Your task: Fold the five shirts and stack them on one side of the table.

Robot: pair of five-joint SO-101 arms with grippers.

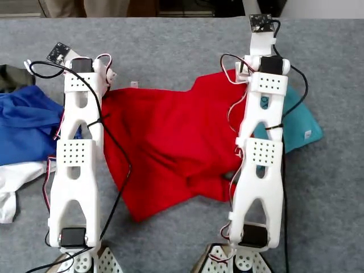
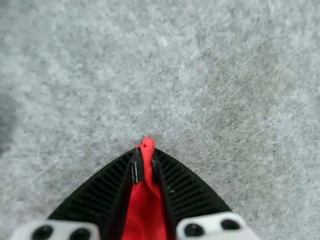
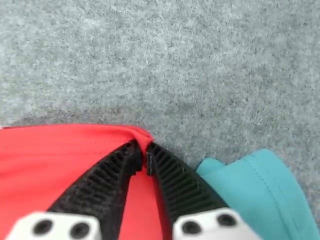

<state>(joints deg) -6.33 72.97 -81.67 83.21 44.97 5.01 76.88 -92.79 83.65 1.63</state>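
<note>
L tool [image 2: 144,156] & R tool [image 3: 146,151] each clamped on red shirt [image 1: 165,142] edge; shirt spread on table [image 1: 170,51] btw arms.

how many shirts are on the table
5. Red fabric shirt spread at centre; teal shirt beside it at right; crumpled blue shirt at left edge, white one nearer the arm bases, dark one farther away. Others may be hidden.

My left arm [image 1: 75,156]: stretched forward, near flat; jaws closed tight, a pinch of red shirt [image 2: 145,212] between them, poking past the tips. My right arm [image 1: 260,153]: stretched forward alongside, same pose; jaws closed on the shirt's edge, cloth spreading behind the tips.
</note>
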